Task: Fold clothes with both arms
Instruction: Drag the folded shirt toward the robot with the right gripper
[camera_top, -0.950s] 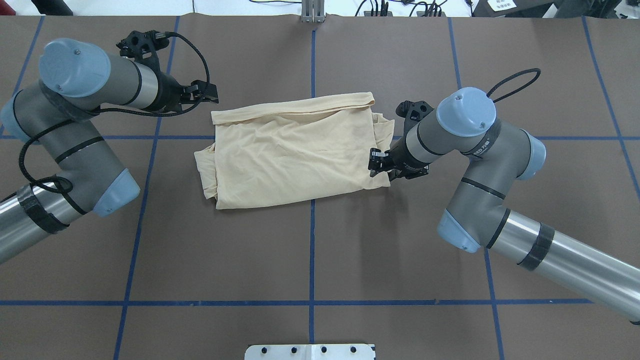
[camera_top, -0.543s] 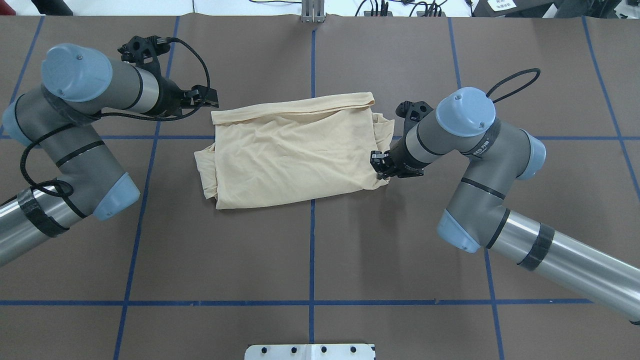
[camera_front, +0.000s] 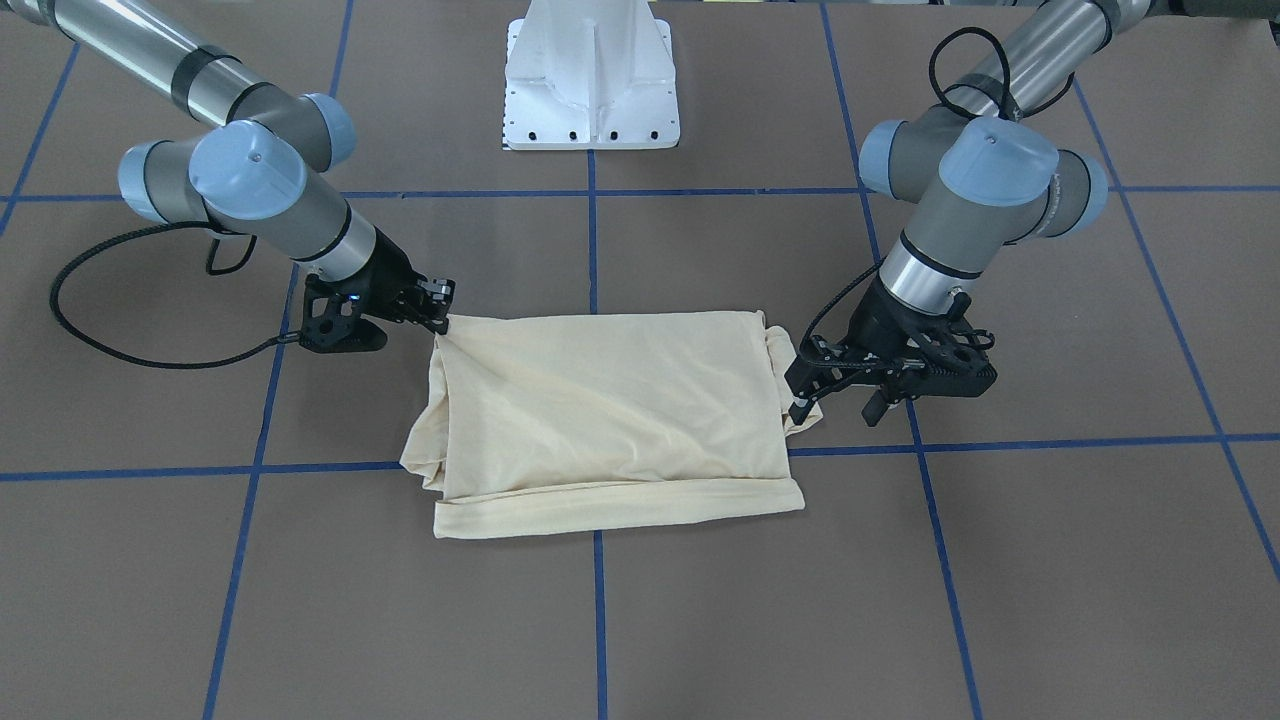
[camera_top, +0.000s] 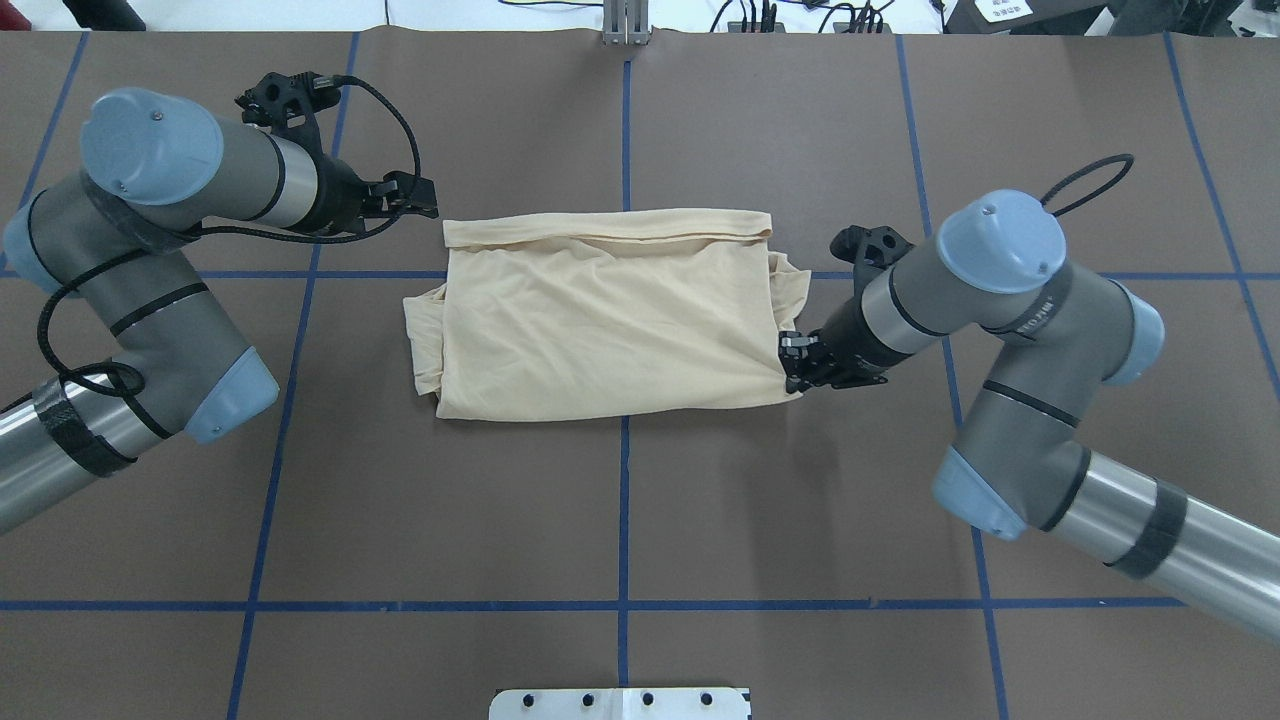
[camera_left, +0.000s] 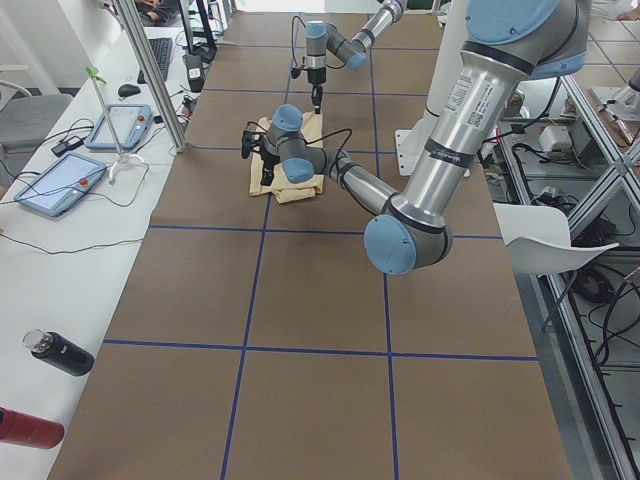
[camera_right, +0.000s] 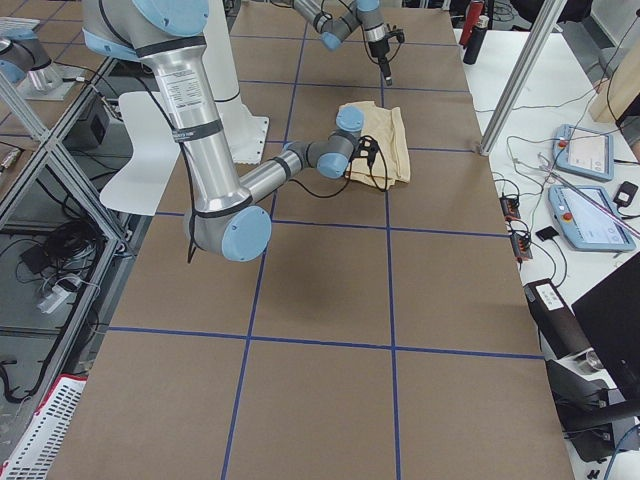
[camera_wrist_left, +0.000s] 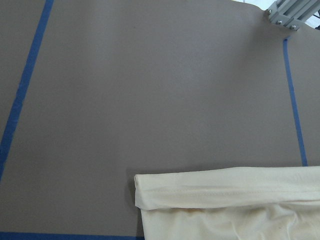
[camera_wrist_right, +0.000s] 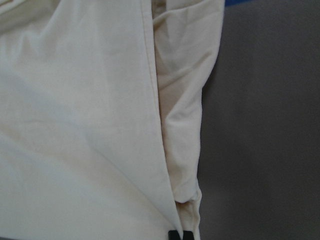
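Black right claw (camera_top: 797, 366) is clamped on the near right corner of the shirt (camera_top: 600, 320), which lies folded flat in the middle of the desk (camera_top: 620, 520). The left claw (camera_top: 424, 198) hovers, fingers apart, just beside the far left corner. Thin, limp fabric should sag and slide, so pinching doubled corner hems seems best.

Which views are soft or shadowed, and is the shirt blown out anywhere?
Right wrist-mounted: softest, the shirt fills most of the frame up close, weave unresolved, bright but not clipped. Left wrist-mounted: even light, hem crisp. Overhead exterior: flat light, only faint soft shadows on the table. Both side views: shirt too small to judge.
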